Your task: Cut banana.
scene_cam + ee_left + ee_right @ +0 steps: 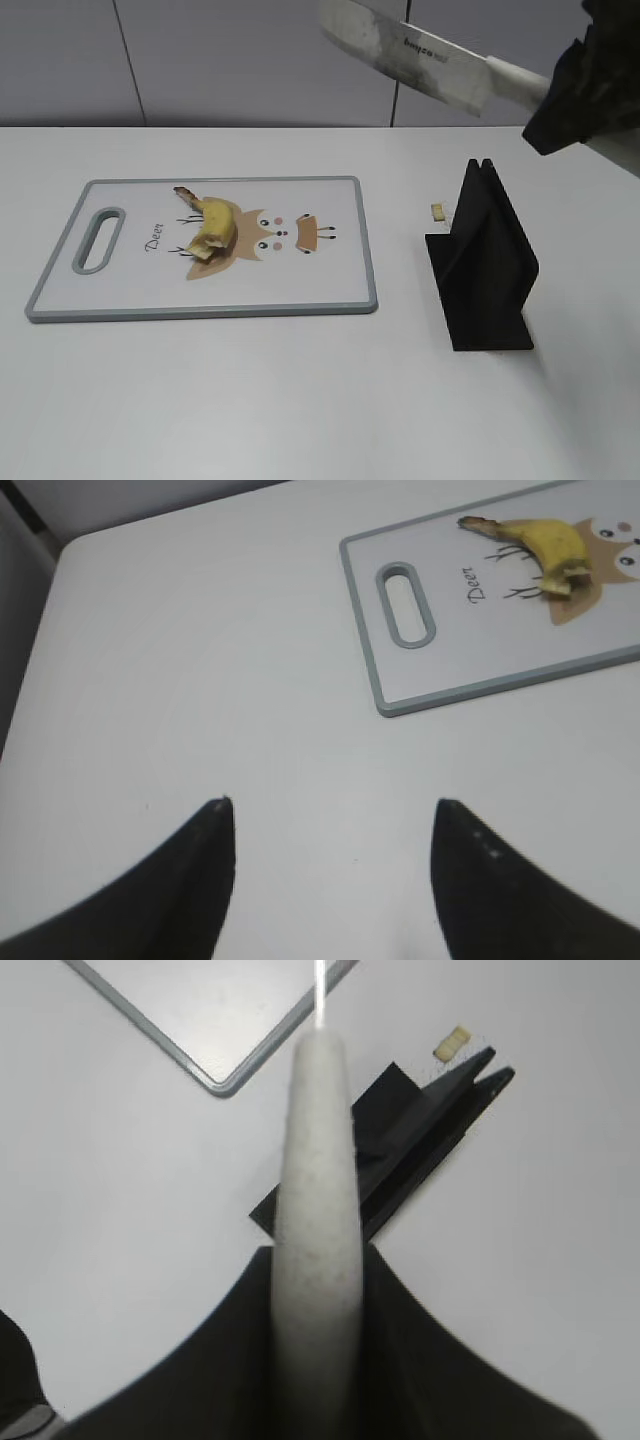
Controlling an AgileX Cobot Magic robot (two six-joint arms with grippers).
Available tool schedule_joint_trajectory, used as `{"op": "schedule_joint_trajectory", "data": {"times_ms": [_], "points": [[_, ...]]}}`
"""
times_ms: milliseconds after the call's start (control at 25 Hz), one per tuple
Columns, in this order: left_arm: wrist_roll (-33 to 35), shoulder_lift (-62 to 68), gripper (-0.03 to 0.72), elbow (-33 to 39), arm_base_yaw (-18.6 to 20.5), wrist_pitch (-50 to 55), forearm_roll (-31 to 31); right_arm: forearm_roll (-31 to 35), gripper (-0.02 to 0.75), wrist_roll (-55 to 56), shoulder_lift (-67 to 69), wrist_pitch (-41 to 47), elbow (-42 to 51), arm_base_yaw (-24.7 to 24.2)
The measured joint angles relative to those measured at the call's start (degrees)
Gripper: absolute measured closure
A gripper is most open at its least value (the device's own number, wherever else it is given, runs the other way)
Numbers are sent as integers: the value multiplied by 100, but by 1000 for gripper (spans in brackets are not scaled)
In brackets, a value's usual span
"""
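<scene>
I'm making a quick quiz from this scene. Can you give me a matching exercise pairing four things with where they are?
Things:
1. banana
2. knife
3. black stand
4. left gripper

Places:
A. empty, above bare table
B. on the cutting board, over the deer print
C. on the table, right of the board
D. raised, held by the right gripper

Pairs: 1-B, 2-D, 3-C, 4-A

White table (300,400): cutting board (330,290) left, black stand (485,265) right, crumb (437,211) nr stand.
</scene>
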Motion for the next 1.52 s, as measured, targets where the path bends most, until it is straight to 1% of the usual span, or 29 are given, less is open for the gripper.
{"op": "schedule_joint_trajectory", "data": {"times_ms": [160, 280, 400, 560, 680, 840, 920, 1080, 1200, 1360, 1520], "points": [[808, 1122, 97, -360, 0, -305, -520, 47, 570, -792, 392, 126, -373, 0], [1663, 1953, 97, -787, 0, -434, -1037, 188, 570, -1492, 808, 318, -800, 0], [2562, 2863, 97, -1346, 0, -433, -1384, 325, 570, -2256, 1227, 439, -1275, 0], [3589, 4012, 97, -2335, 0, -88, -1753, 456, 570, -3024, 1827, 564, -1929, 0], [4305, 4968, 108, -3103, 0, 234, -2058, 810, 570, -3548, 2295, 627, -2371, 0], [5349, 5962, 141, -3943, 0, 482, -2338, 1290, 570, -3864, 2930, 728, -2932, 0], [5734, 6388, 145, -4333, 0, 639, -2445, 1381, 570, -3910, 3221, 860, -3209, 33], [6131, 7049, 147, -4955, -68, 727, -2630, 1414, 570, -4053, 3689, 954, -3685, 204], [6219, 7465, 148, -5241, -300, 807, -2629, 1458, 570, -4149, 3963, 942, -3926, 343], [6269, 7929, 149, -5354, -638, 807, -2542, 1591, 570, -4182, 4261, 910, -4112, 398], [6268, 8344, 149, -5356, -807, 736, -2443, 1688, 570, -4260, 4438, 886, -4186, 398]]}}
